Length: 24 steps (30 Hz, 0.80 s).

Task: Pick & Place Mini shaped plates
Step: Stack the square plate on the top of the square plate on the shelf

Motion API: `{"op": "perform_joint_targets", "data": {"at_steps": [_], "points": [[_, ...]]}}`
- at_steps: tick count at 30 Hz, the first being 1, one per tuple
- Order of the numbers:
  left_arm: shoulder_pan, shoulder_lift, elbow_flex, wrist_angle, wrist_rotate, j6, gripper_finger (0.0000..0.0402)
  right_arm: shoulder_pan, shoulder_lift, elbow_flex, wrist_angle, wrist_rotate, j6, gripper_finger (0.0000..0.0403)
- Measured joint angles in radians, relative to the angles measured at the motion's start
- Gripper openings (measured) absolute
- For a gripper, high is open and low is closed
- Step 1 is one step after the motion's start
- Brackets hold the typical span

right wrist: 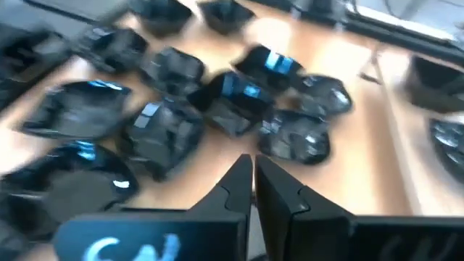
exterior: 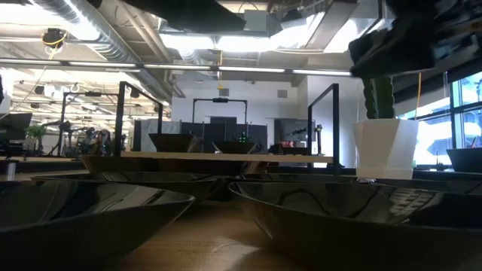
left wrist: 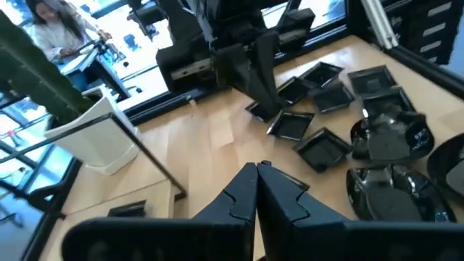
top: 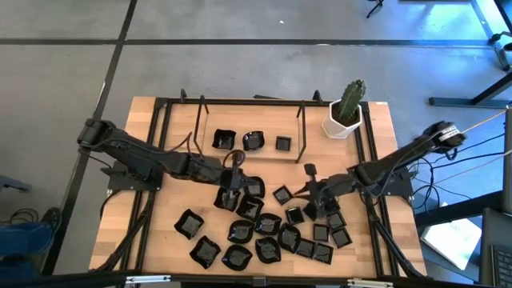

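Several mini shaped plates (top: 264,232), tiny glossy black dishes, lie scattered on the near half of the wooden table. Some are square (left wrist: 322,148), some wavy-rimmed (right wrist: 163,134). Three more (top: 254,142) sit on a raised wooden shelf (top: 240,128) at the back. My left gripper (top: 240,186) hovers over the left part of the heap, its fingers (left wrist: 255,174) shut with nothing between them. My right gripper (top: 302,194) hangs over the square plates at the right. It is also shut (right wrist: 252,165) and holds nothing.
A white pot with a green cactus (top: 346,112) stands at the far right corner, seen also in the low view (exterior: 384,147). The shelf's black frame posts (top: 302,132) rise at the back. Bare wood (top: 144,232) lies at the near left. A person (left wrist: 54,29) sits beyond the table.
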Motion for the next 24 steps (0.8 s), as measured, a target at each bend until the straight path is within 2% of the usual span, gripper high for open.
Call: {"op": "perform_joint_targets", "data": {"at_steps": [5, 11, 17, 24], "points": [[-0.015, -0.029, 0.000, -0.082, -0.022, -0.016, 0.0008, -0.004, 0.089, 0.070, -0.087, 0.018, -0.006, 0.0020], [-0.033, -0.036, 0.000, -0.122, -0.022, -0.017, 0.0003, -0.008, 0.202, 0.257, -0.329, 0.101, 0.154, 0.0020], [-0.046, -0.036, 0.000, -0.131, -0.032, -0.038, 0.0006, -0.006, 0.292, 0.391, -0.513, 0.093, 0.161, 0.0020], [-0.062, -0.044, -0.001, -0.175, -0.034, -0.063, 0.0003, -0.007, 0.341, 0.404, -0.571, 0.006, 0.116, 0.0020]]}}
